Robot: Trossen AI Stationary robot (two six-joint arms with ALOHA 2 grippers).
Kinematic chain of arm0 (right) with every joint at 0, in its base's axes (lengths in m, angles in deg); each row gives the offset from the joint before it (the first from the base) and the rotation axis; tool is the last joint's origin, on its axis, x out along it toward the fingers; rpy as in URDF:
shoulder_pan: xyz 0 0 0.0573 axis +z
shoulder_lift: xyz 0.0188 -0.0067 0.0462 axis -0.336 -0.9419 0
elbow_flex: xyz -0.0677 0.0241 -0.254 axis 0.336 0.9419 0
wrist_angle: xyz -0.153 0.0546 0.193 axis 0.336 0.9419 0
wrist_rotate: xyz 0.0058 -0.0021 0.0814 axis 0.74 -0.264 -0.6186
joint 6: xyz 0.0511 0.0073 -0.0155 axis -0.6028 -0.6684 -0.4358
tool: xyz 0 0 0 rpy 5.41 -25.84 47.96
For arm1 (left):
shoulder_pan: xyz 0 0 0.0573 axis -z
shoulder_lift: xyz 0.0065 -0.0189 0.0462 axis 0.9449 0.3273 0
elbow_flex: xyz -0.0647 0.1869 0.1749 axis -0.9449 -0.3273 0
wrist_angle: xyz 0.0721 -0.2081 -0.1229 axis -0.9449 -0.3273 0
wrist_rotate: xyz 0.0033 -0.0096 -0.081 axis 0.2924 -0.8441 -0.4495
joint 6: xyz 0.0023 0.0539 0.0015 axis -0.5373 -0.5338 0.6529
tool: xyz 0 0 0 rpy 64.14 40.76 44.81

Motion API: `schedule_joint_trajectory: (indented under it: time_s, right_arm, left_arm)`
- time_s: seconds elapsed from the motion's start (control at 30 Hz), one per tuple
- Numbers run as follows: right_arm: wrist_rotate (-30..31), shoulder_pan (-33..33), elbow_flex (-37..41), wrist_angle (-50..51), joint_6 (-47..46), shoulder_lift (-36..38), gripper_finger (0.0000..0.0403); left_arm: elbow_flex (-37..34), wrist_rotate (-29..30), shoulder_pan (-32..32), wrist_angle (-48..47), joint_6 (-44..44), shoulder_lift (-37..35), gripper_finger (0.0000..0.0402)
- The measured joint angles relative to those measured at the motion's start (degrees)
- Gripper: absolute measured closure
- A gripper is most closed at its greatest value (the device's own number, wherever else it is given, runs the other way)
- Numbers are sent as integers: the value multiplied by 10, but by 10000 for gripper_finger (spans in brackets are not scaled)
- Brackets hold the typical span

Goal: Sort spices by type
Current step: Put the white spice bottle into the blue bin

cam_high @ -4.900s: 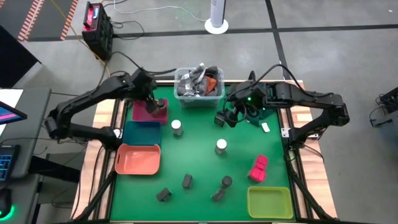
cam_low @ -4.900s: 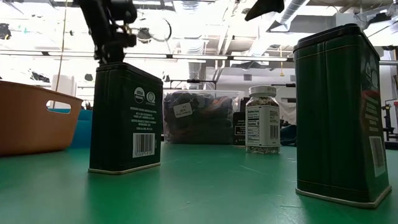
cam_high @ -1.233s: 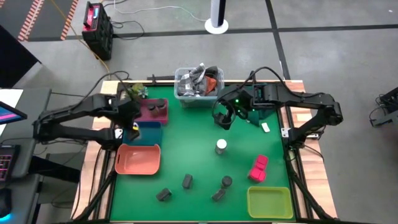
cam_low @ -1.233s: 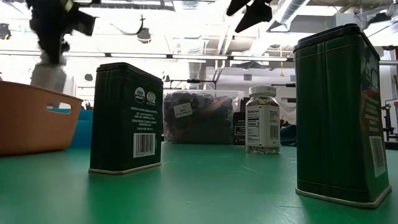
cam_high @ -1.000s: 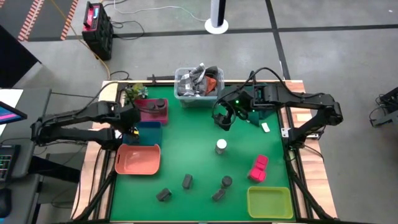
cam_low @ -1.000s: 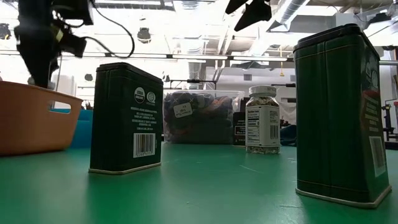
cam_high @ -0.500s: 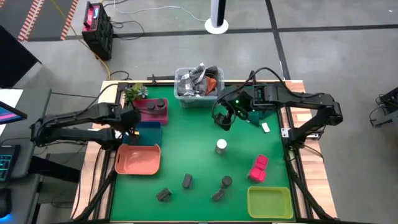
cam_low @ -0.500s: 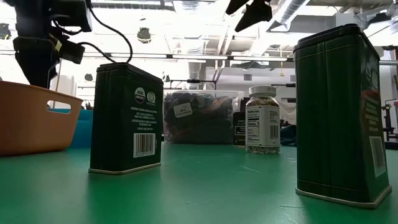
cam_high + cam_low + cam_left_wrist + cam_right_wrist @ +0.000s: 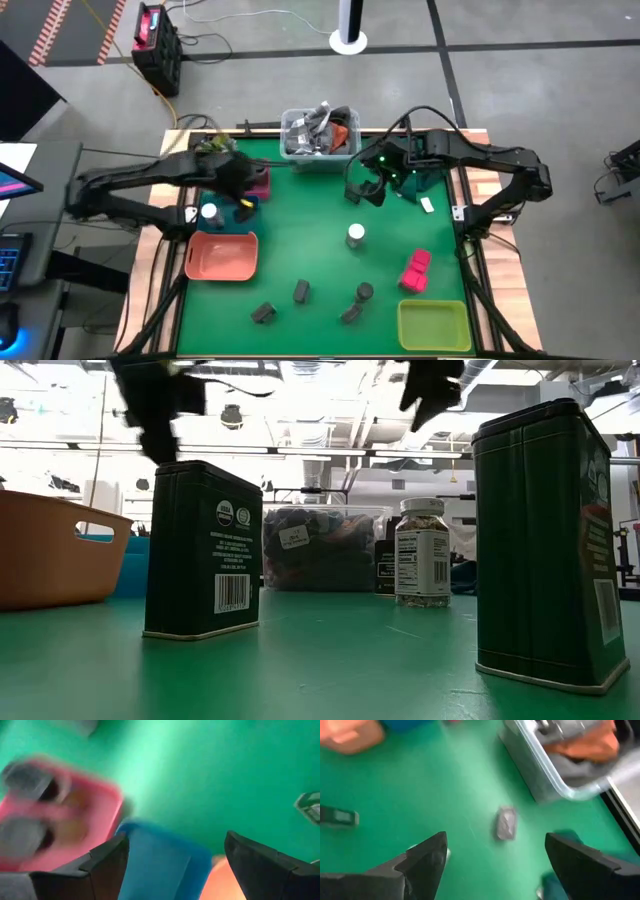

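My left gripper (image 9: 245, 192) (image 9: 175, 845) is open above the seam of the maroon tray (image 9: 260, 180) and the blue tray (image 9: 226, 222). A white-topped jar (image 9: 209, 212) stands in the blue tray. Two dark round jars (image 9: 27, 800) sit in the maroon tray. My right gripper (image 9: 365, 190) (image 9: 495, 845) is open, hovering over a small grey tin (image 9: 506, 823) near the clear bin. On the mat stand another white-topped jar (image 9: 355, 235), two pink blocks (image 9: 417, 268), dark tins (image 9: 301, 291) (image 9: 263, 313) (image 9: 350, 313) and a dark round jar (image 9: 364, 292).
The clear bin of clutter (image 9: 320, 135) sits at the far edge. The orange tray (image 9: 221, 255) lies near the blue one, the yellow tray (image 9: 433, 325) at the near right corner. In the low view two tall tins (image 9: 203, 550) (image 9: 545, 540) stand close to the camera.
My left gripper lowered a white-topped jar into the blue tray, let go of it, then rose and swung toward the table's right, to the maroon tray's near edge. The jar now stands alone in the blue tray. My right gripper shifted slightly to the right.
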Motion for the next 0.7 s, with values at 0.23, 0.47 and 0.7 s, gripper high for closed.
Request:
schedule_joint_trajectory:
  time_s: [0.23,0.47,0.7]
  right_arm:
    - [0,-4,0,47,-25,34,42]
    - [27,8,14,53,-65,91,42]
    - [45,61,81,50,-153,140,42]
  left_arm:
    - [118,-56,27,113,-48,171,92]
    - [246,-127,44,173,-72,309,91]
    - [368,-155,72,175,-109,425,91]
